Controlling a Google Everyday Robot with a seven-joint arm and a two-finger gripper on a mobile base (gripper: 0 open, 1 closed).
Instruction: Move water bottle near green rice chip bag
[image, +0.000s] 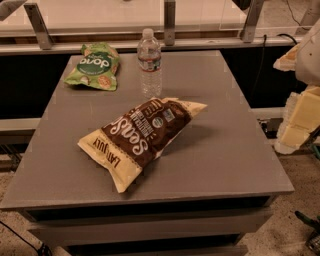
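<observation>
The water bottle (149, 62) stands upright at the back middle of the grey table (235, 150). It is clear and ribbed, with a white cap and a white label band. The green rice chip bag (94, 66) lies flat at the back left corner, about a hand's width left of the bottle. Part of my white arm (300, 110) shows at the right edge, beside the table and well away from both. My gripper is in view there.
A large brown and cream snack bag (142, 135) lies slantwise in the middle of the table, just in front of the bottle. A rail with metal posts (170, 22) runs behind the table. A cable lies on the floor at the lower left.
</observation>
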